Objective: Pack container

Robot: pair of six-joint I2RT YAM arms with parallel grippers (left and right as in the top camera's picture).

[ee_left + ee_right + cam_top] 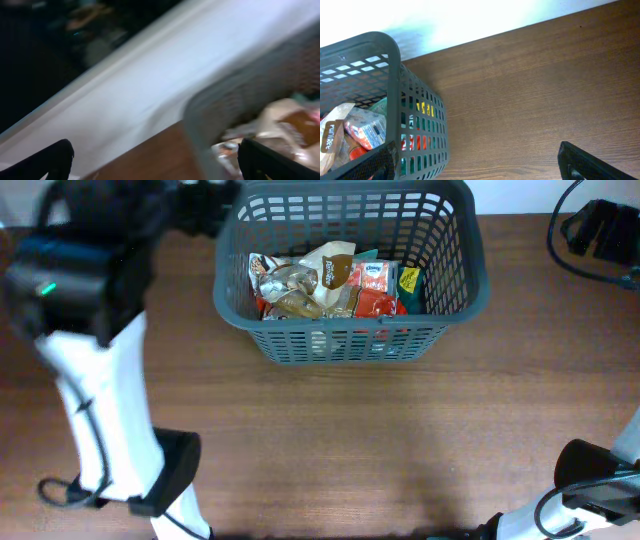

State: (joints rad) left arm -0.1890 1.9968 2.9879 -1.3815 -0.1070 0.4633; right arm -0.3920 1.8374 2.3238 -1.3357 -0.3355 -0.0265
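Note:
The dark grey lattice container (452,298) stands at the table's far middle. It holds several snack packets (330,280), white, brown, red and green. My left gripper (212,208) is beside the container's far left corner. The left wrist view is blurred: the left gripper (160,169) is open and empty, with the container's corner (200,125) and packets (287,122) ahead. In the right wrist view my right gripper (487,165) is open and empty, high over the bare wood beside the container's wall (395,100). Its left finger overlaps that wall.
The left arm (95,380) stretches up the left side of the table. The right arm's base (600,480) sits at the near right. Black cables and my raised right gripper are at the far right. A white wall (470,20) runs behind the table's far edge.

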